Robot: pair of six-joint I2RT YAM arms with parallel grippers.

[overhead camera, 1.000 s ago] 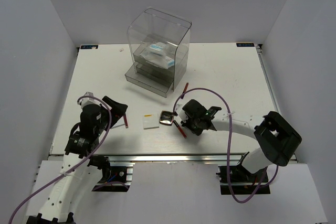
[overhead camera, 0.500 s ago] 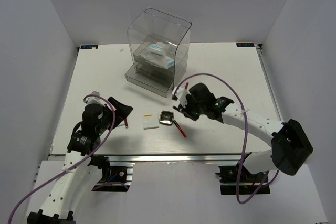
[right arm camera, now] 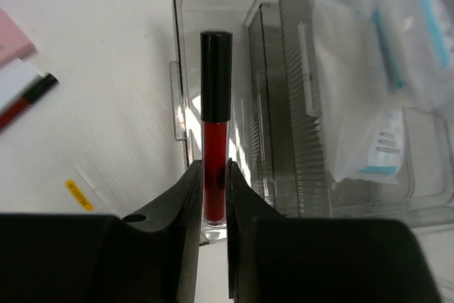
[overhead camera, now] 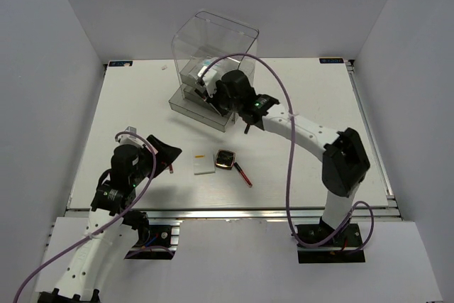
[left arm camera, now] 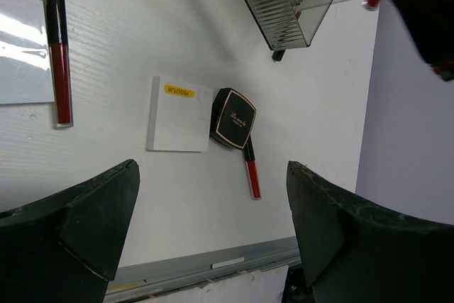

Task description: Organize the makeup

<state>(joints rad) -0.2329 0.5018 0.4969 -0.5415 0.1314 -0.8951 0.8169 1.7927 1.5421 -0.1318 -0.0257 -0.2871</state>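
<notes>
The right pincer (right arm camera: 214, 169) clamps one dark-red stick (right arm camera: 215, 133) at the drawer box (overhead camera: 213, 40), where two packets (right arm camera: 379, 140) lie. Three more sticks (left arm camera: 59, 54) lie on the worktop (left arm camera: 142, 33), beside one black compact (left arm camera: 234, 117) and one white pad (left arm camera: 177, 113). The left pincer (left arm camera: 211, 168) gapes wide, empty.

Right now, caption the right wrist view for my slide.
Right gripper holds a dark-red gloss tube at the clear drawer box.

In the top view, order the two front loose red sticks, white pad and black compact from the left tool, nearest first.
1. Left red stick, beside the left tool.
2. White pad, to its right.
3. Black compact, at the pad's right edge.
4. Right red stick, farthest right.
</notes>
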